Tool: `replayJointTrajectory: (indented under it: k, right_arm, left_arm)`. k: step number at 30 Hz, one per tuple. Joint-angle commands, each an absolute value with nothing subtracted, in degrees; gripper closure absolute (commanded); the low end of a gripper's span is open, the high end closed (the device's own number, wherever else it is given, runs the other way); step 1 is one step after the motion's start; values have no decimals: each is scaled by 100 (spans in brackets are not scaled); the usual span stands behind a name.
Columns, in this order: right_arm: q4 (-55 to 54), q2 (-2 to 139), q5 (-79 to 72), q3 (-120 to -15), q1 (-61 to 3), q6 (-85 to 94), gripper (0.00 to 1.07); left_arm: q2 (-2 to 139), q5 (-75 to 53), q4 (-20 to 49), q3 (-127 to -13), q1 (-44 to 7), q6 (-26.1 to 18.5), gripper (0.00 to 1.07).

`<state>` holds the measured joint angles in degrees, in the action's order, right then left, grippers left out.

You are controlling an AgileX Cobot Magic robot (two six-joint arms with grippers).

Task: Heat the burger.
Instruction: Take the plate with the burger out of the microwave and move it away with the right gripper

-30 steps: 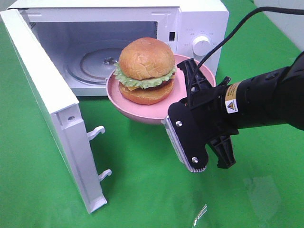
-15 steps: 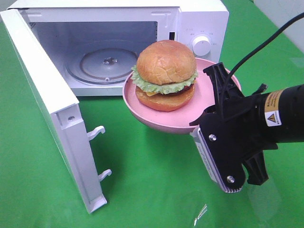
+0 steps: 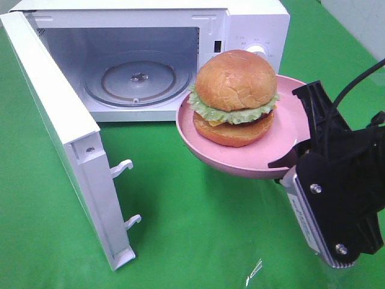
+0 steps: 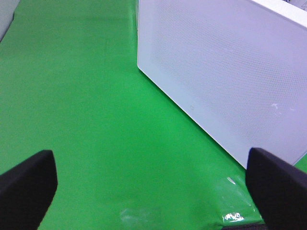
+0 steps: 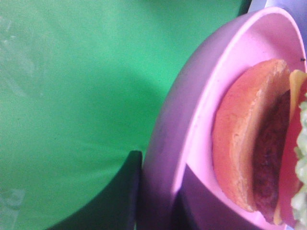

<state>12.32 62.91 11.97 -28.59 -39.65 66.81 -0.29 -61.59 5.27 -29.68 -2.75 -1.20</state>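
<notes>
One round burger (image 3: 236, 96) with glossy golden-brown bun halves and ruffled green lettuce. One shallow pink plate (image 3: 289, 129). One white microwave (image 3: 252, 24) with its door open, one round glass turntable (image 3: 133, 83) inside, one white control knob (image 3: 258, 50). Two black end effectors: right (image 3: 296, 161), left (image 4: 153, 177). One green-covered tabletop (image 3: 192, 235).

The right claw (image 3: 301, 158) is matte black plastic with a ribbed silver-grey plate fixed by two shiny screws; a black cable (image 3: 355, 84) loops above it.
</notes>
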Motion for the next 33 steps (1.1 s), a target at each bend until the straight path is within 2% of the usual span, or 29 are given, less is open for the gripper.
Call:
replayJointTrajectory:
  k: [1, 20, 33]
  right_arm:
    - [1358, 5804, 1197, -2842, -3948, 6503, 107]
    - [2154, 4538, 2704, -2842, -3948, 5134, 107]
    - [4125, 4509, 3650, -2848, -3948, 2532, 107]
  left_arm:
    - [-120, -6136, 527, -2962, -264, -138, 6]
    - [-120, -6136, 527, -2962, -264, -138, 6]
    - [-120, -6136, 527, -2962, -264, -138, 6]
